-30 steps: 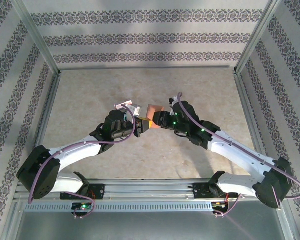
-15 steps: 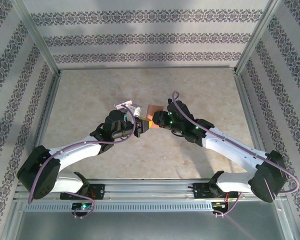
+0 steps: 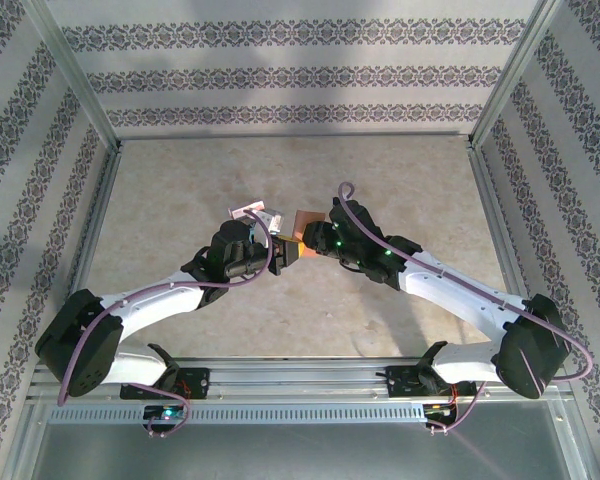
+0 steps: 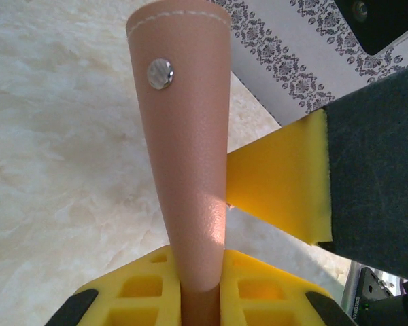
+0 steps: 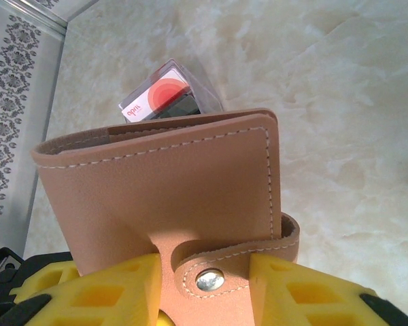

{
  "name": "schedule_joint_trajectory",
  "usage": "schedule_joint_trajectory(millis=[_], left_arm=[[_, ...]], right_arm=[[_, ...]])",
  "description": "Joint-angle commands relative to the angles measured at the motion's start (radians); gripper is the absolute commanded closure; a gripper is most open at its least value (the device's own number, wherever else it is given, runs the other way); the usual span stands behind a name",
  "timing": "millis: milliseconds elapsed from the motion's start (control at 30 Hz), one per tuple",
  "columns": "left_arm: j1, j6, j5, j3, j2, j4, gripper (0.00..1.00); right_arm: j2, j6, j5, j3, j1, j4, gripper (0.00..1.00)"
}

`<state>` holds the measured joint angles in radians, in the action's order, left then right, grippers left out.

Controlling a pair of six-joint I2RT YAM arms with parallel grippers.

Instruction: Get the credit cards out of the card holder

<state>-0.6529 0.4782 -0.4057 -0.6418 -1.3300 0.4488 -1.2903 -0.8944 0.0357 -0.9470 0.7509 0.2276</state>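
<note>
The brown leather card holder (image 3: 302, 224) is held edge-up above the table between both arms. My left gripper (image 3: 286, 250) is shut on its lower edge, the leather (image 4: 190, 136) pinched between the yellow jaws (image 4: 200, 278). My right gripper (image 3: 316, 242) comes from the other side. Its jaws (image 5: 204, 275) close on the snap strap (image 5: 221, 272) of the card holder (image 5: 163, 183), with leather filling the gap. A few credit cards (image 5: 160, 98) lie stacked on the table behind it, a white one with red circles on top (image 3: 257, 213).
The beige table (image 3: 400, 180) is ringed by patterned walls and metal rails (image 3: 290, 135). A finger (image 4: 279, 180) of the right gripper presses beside the leather in the left wrist view. Open floor lies to the far side and both flanks.
The right arm has pushed a little left and forward onto the card holder, and its forearm has swung inward. The left arm and its grip have held still.
</note>
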Motion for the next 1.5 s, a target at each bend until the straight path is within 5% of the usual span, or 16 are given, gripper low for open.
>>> schedule_joint_trajectory(millis=[0,633,1467], left_arm=[[-0.022,-0.008,-0.039,-0.018,0.013,0.064,0.96],[-0.022,-0.016,0.000,-0.006,0.041,0.038,0.97],[-0.022,-0.016,0.026,-0.012,0.036,0.020,0.99]], right_arm=[[-0.009,-0.002,0.035,0.001,0.006,-0.024,0.64],[0.020,0.003,0.051,0.044,-0.007,-0.011,0.81],[0.060,0.013,0.058,0.065,-0.015,-0.020,0.87]])
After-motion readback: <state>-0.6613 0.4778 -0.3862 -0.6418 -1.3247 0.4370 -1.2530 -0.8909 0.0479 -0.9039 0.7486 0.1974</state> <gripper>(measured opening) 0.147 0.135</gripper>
